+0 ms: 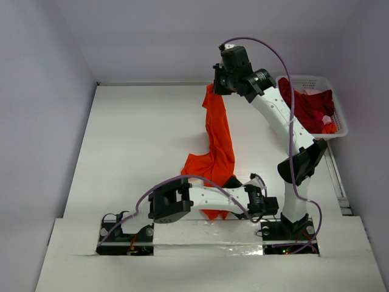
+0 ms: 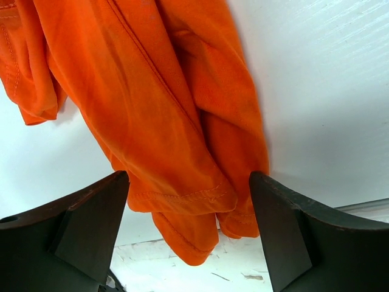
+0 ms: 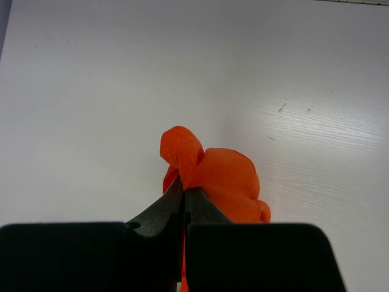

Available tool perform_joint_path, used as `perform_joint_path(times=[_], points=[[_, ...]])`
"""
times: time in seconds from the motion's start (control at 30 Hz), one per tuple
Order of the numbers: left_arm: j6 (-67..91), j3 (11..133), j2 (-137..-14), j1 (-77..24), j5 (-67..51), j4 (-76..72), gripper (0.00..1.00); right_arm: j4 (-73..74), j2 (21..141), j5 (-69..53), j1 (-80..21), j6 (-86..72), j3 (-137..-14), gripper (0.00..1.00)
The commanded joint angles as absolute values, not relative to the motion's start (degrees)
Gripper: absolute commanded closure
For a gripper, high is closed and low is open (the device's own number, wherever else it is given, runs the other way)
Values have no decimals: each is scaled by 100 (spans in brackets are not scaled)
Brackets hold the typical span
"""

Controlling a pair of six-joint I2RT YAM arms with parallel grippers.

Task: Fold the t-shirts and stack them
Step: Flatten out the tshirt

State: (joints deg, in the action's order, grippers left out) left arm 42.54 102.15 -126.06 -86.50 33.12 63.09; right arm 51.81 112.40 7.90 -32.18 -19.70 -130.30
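My right gripper (image 1: 220,85) is raised over the far side of the table and shut on a bunched corner of the bright orange t-shirt (image 1: 217,137). The shirt hangs from it in a long twisted strip down to the near edge. In the right wrist view the pinched cloth (image 3: 222,176) bulges above the shut gripper (image 3: 184,184). My left gripper (image 2: 188,176) is open, with the shirt's stitched hem (image 2: 182,201) hanging between its fingers (image 2: 97,213); neither finger presses the cloth. Dark red t-shirts (image 1: 307,106) lie in the basket.
A white lattice basket (image 1: 304,78) stands at the far right of the white table (image 1: 134,140). Grey walls close in the left, the back and the right. My left arm (image 1: 206,198) lies low across the near edge, just beyond both bases.
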Motion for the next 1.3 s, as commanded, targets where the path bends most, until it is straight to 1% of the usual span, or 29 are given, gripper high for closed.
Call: perform_joint_path(times=[0.0,0.03,0.07,0.13,0.43,0.47,0.57,0.93,1.27], points=[[4430,10222,-12480,-8640,3463,6513,22,4799,11030,738,-3182,-1934,-13078,100],[4430,10196,-12472,-8640,3445,6513,25,4790,11030,747,-3182,-1934,-13078,100],[4438,10169,-12472,-8640,3393,6513,30,4790,11030,747,-3182,-1934,-13069,100],[4465,10073,-12428,-8640,3349,6513,35,4790,11030,747,-3182,-1934,-13061,100],[4526,9677,-12322,-8640,3164,6513,39,4764,11021,738,-3182,-1925,-13069,100],[4526,9677,-12322,-8640,3155,6513,41,4764,11039,738,-3182,-1925,-13078,100],[4509,9747,-12296,-8640,3173,6513,43,4764,11039,721,-3182,-1925,-13078,100],[4377,10002,-12252,-8692,3234,6521,44,4764,11100,694,-3182,-1916,-13113,100],[4447,9827,-12182,-8798,3401,6521,47,4781,11153,659,-3182,-1916,-13192,100]])
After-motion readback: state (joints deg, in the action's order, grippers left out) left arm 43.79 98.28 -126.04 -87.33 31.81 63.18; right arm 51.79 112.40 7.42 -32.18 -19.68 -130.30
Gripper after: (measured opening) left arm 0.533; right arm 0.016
